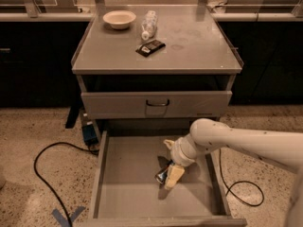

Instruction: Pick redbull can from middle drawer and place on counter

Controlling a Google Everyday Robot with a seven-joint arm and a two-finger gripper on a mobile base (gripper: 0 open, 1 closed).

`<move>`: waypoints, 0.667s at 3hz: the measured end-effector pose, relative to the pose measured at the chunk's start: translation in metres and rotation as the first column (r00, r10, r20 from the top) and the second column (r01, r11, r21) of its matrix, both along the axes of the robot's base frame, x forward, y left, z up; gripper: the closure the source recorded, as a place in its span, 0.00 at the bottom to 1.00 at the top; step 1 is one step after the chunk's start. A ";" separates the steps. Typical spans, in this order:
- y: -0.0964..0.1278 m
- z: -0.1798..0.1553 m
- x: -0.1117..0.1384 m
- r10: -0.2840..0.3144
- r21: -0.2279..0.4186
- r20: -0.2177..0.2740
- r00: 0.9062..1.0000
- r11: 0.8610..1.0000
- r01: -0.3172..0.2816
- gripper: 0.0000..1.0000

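One item sought: redbull can [162,175], on the floor of the middle drawer [124,183], right of centre.
Middle drawer: pulled out toward the near edge.
Tool [170,178]: down inside the middle drawer, just right of the redbull can; apart.
Arm [246,143]: white, reaching in from the right.
Surface [199,46]: far; carrying a pale bowl [119,19], a clear bottle [149,24] lying beside it, and a dark packet [150,48] nearer.
Upper drawer [113,105]: shut, loop handle at centre.
Floor: black cable [45,174], left.
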State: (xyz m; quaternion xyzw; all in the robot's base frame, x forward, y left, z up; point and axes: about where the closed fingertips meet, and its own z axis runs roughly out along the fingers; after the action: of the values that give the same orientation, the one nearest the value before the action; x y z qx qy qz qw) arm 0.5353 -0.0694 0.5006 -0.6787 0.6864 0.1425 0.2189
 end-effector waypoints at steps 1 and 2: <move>0.010 -0.016 0.028 0.045 -0.007 -0.010 0.999 0.999 -0.046 0.00; 0.016 -0.029 0.044 0.068 -0.012 -0.017 0.998 0.998 -0.068 0.00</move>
State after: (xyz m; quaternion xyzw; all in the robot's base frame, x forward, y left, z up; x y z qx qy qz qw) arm 0.5796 -0.0531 0.4713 -0.7019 0.6655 0.1510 0.2040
